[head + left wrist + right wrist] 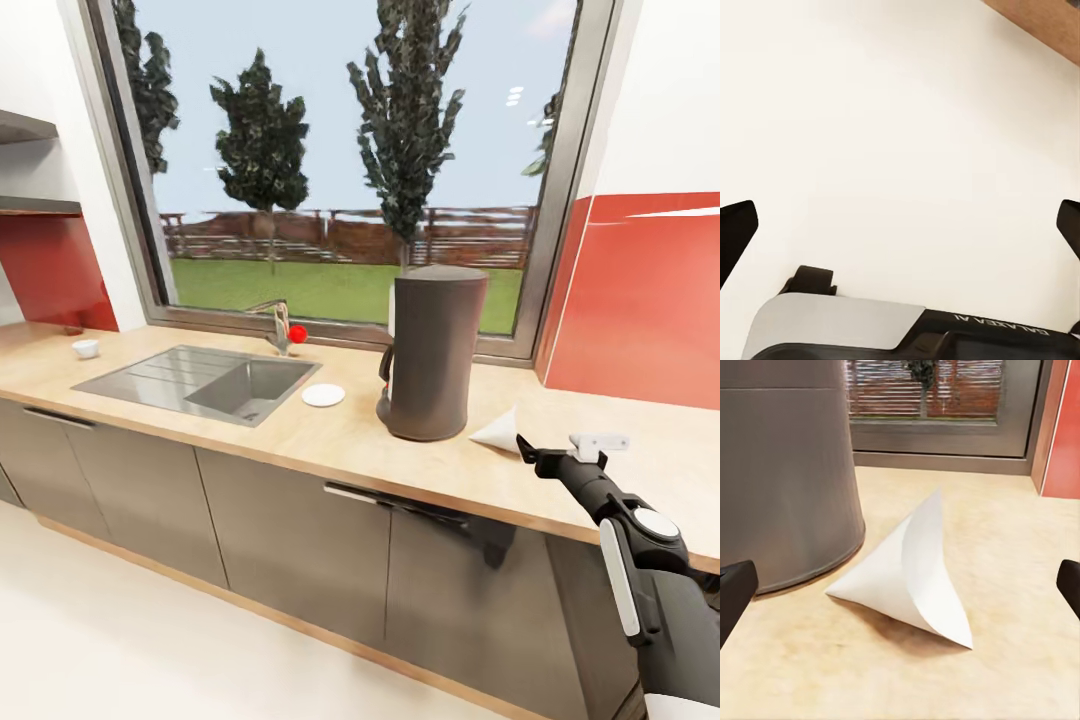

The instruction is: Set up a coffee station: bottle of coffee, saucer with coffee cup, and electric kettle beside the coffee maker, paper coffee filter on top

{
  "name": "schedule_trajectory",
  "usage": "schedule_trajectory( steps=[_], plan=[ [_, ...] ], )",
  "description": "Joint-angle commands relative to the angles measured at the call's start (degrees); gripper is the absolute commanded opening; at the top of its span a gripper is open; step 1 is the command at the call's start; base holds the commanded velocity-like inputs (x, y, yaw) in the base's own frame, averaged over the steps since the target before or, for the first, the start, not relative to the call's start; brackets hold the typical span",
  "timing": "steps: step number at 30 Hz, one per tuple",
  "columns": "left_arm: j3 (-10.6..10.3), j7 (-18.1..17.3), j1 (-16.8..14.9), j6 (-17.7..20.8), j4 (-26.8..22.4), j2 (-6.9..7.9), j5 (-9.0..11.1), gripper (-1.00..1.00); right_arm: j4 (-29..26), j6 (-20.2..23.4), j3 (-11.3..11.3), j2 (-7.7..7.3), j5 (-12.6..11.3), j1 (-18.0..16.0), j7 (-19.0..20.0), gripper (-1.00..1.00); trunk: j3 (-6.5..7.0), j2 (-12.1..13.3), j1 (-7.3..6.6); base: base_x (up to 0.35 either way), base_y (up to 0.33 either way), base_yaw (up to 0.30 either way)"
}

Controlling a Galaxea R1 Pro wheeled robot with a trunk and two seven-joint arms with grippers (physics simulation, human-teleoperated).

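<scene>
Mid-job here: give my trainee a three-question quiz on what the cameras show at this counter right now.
1. True or false: the white cone-shaped paper filter lies on the beige wood-grain countertop beside the tall dark grey coffee maker.
2. What lies nearer the steel sink: (a) small flat white saucer, (b) filter?
3. Fill in: the right gripper fingers are spread ____.

Key: 1 true; 2 a; 3 open.

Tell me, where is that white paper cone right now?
In the head view the paper coffee filter lies on the kitchen countertop, just right of the coffee maker, with the right tool open just before it.
</scene>
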Motion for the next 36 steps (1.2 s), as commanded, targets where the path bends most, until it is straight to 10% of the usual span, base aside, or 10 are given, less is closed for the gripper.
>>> schedule_trajectory(
  steps=[1,15,36],
  plan=[
    [0.09,-0.02,0.02,-0.04,-0.07,-0.03,0.31,1.00,0.25,0.32,-0.07,0.01,0.04,-0.04,0.33,1.00,-0.05,-0.03,0.01,0.033,0.000,0.000],
    [0.09,0.00,0.01,-0.03,-0.14,-0.04,0.31,1.00,2.28,0.28,4.37,0.09,-0.13,-0.04,0.33,1.00,-0.05,-0.03,0.01,0.035,0.000,0.000],
    [0.17,0.06,0.02,-0.03,-0.16,-0.04,0.31,1.00,4.84,0.21,4.79,0.08,-0.40,-0.04,0.33,1.00,-0.05,-0.03,0.01,0.064,-0.043,0.000]
  ],
)
